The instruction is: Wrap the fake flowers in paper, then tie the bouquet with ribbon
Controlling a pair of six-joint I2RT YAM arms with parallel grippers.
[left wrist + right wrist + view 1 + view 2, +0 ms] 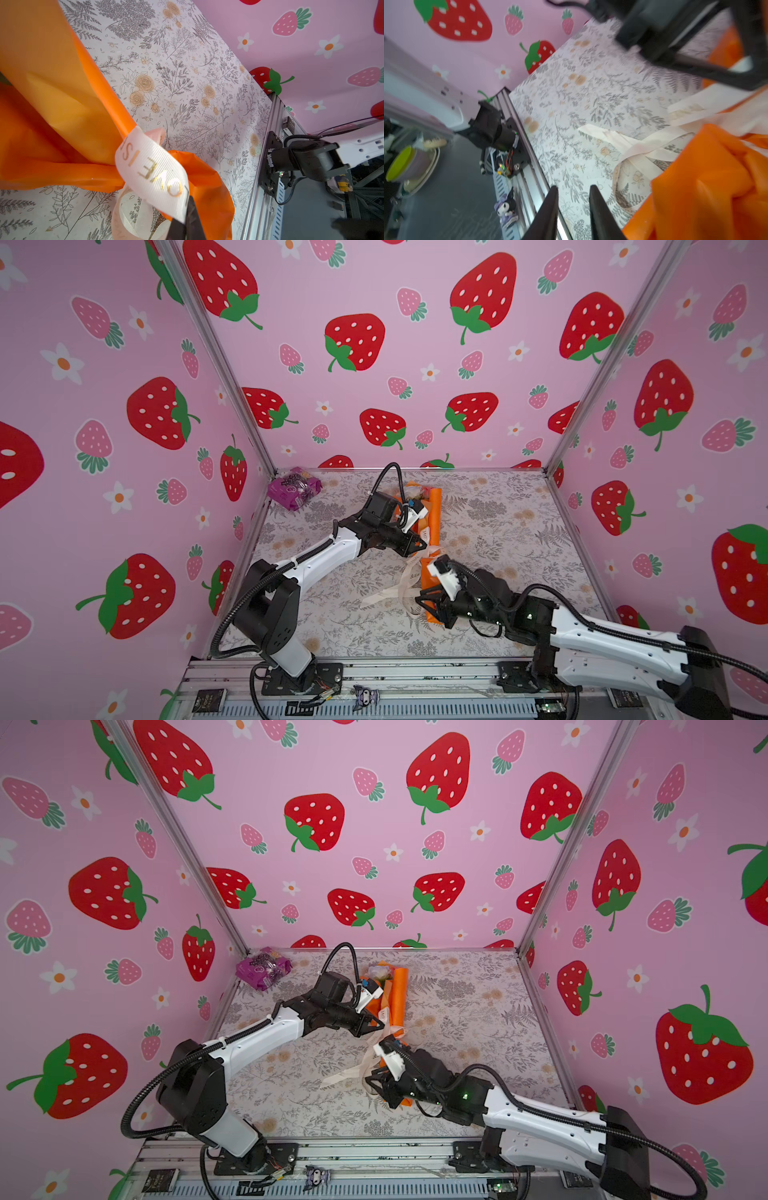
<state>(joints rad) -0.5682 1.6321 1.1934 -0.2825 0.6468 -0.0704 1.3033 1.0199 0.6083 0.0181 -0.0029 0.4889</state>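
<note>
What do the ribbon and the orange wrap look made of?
The ribbon looks like woven grosgrain fabric: fine ribs, matte cream, shiny gold lettering. The orange wrap looks like thin plastic or waxed paper: smooth, slightly translucent, softly creased.

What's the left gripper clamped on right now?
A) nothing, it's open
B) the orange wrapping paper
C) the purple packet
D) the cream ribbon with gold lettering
D: in the left wrist view the left gripper is shut on the end of the cream ribbon, which crosses over the bouquet's orange wrapping.
</note>
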